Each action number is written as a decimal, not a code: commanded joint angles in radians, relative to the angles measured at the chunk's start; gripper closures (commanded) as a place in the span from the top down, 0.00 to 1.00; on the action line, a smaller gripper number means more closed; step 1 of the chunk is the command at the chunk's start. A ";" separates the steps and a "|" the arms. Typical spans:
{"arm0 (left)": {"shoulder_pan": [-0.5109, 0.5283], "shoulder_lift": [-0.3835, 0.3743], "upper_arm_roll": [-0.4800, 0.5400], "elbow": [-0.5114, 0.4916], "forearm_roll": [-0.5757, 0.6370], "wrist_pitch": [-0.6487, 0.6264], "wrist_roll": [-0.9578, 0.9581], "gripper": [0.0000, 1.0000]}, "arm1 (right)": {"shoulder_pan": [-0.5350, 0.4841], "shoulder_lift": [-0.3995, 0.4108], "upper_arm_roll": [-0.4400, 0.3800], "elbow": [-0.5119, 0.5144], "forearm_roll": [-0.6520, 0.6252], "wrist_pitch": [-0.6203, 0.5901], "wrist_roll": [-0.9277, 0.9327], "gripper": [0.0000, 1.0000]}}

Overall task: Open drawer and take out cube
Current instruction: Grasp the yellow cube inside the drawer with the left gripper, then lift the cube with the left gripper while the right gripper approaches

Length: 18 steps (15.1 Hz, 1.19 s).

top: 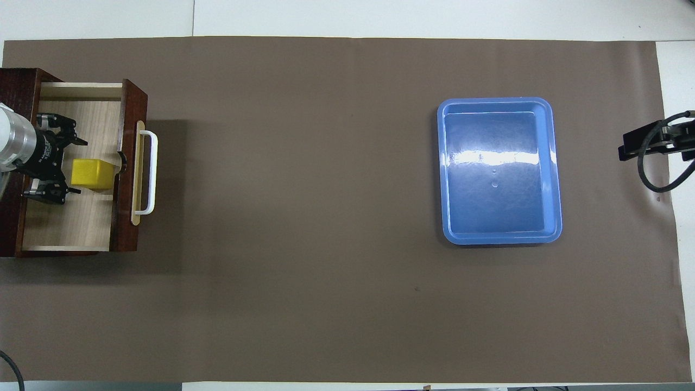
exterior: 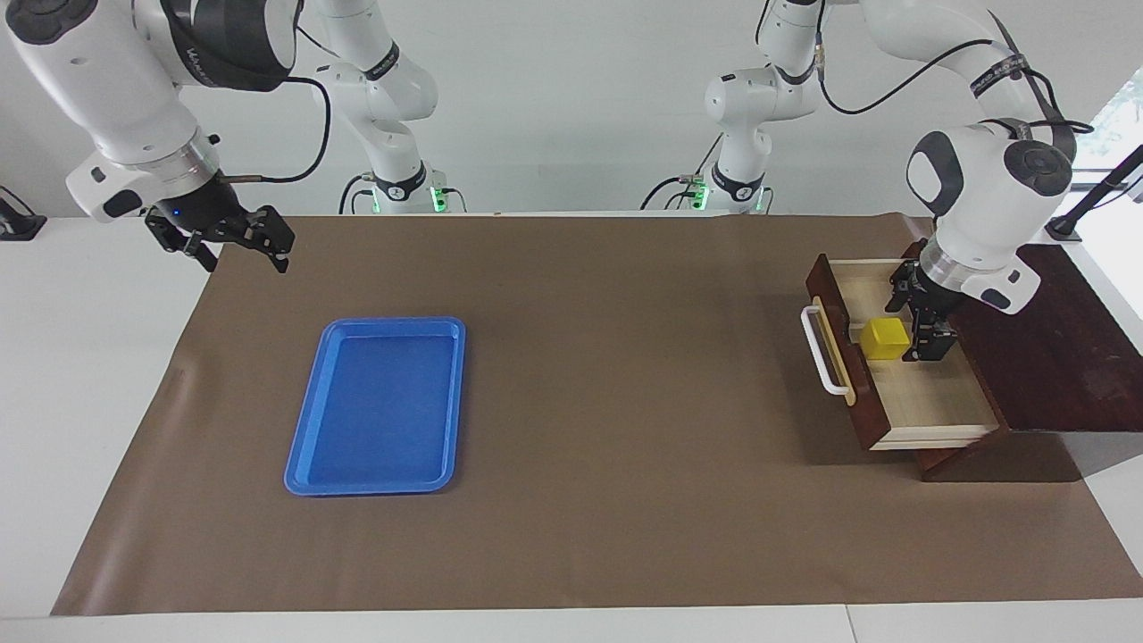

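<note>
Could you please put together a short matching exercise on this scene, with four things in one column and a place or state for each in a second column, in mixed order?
Things:
1. drawer
2. cube
3. tray
4. left end effector

Places or states:
A. lies on the brown mat toward the right arm's end of the table, nothing in it
B. pulled open, pale wood floor showing
C. open, down inside the drawer beside the cube
D. sits on the drawer floor just inside the front panel that bears the handle

Pairs: 1-B, 2-D, 3-A, 4-C
</note>
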 commanded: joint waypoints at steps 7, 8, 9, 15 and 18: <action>0.015 -0.044 -0.002 -0.111 -0.005 0.083 -0.079 1.00 | 0.000 -0.020 0.021 -0.085 0.044 0.114 0.809 0.93; 0.018 -0.044 -0.002 -0.111 -0.005 0.083 -0.085 0.92 | 0.009 -0.011 0.021 -0.085 0.073 0.115 0.898 0.93; 0.020 -0.044 -0.002 -0.108 -0.005 0.084 -0.095 0.79 | 0.011 -0.005 0.021 -0.085 0.095 0.113 0.973 0.93; 0.019 -0.032 -0.002 -0.082 -0.004 0.101 -0.105 0.00 | 0.003 0.035 0.021 -0.102 0.313 0.085 1.331 0.93; 0.012 -0.006 -0.002 0.014 -0.002 0.031 -0.099 0.00 | 0.005 0.044 0.021 -0.139 0.388 0.101 1.388 0.93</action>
